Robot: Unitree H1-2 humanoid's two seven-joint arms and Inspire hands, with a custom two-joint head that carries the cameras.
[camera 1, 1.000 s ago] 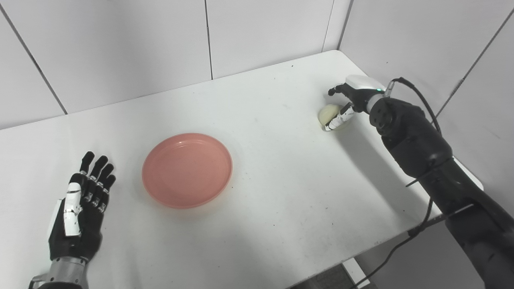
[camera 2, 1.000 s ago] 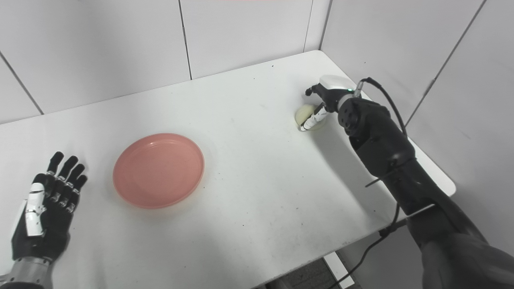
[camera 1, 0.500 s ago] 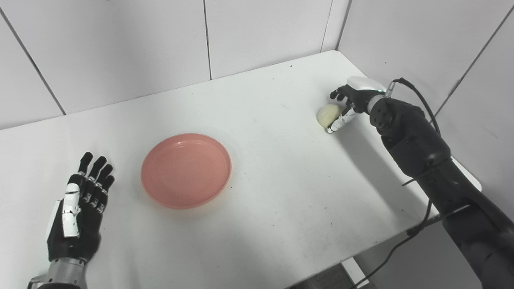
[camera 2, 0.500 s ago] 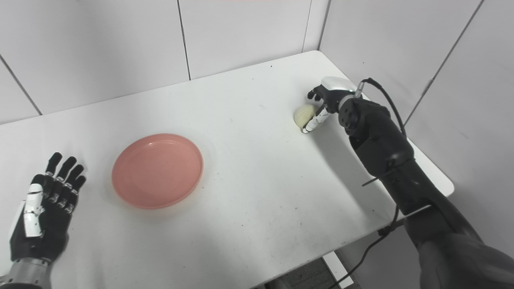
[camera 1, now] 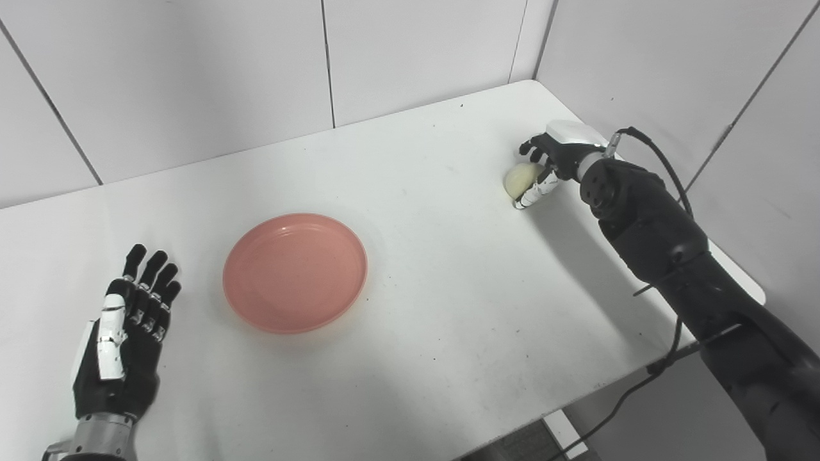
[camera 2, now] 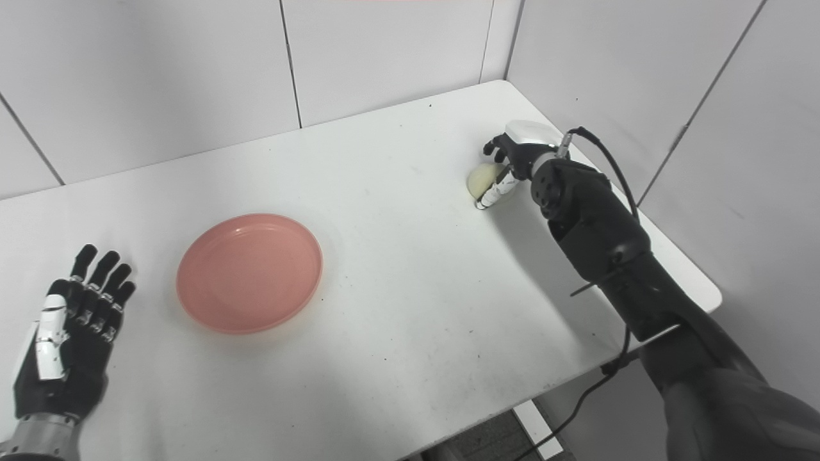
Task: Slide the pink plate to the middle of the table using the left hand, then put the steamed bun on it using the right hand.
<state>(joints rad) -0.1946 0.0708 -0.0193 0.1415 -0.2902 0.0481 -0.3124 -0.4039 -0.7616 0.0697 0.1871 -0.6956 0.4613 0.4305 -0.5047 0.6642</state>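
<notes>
Within right hand (camera 1: 549, 160): steamed bun (camera 1: 520, 178)

One pink plate (camera 1: 295, 272). One steamed bun (camera 1: 520, 178). One white table (camera 1: 442, 301). Two robot hands: left hand (camera 1: 123, 335) and right hand (camera 1: 556, 152). One black cable (camera 1: 653, 159) at the right wrist. Several grey wall panels (camera 1: 192, 70) behind.

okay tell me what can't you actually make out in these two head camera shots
- Steamed bun: its right side is hidden in both views behind the right hand, so whether the grip has closed on it, or lifted it off the table, cannot be told.
- Left hand: its wrist is cut off by the bottom edge in both views.
- Pink plate: fully visible, holds nothing.
</notes>
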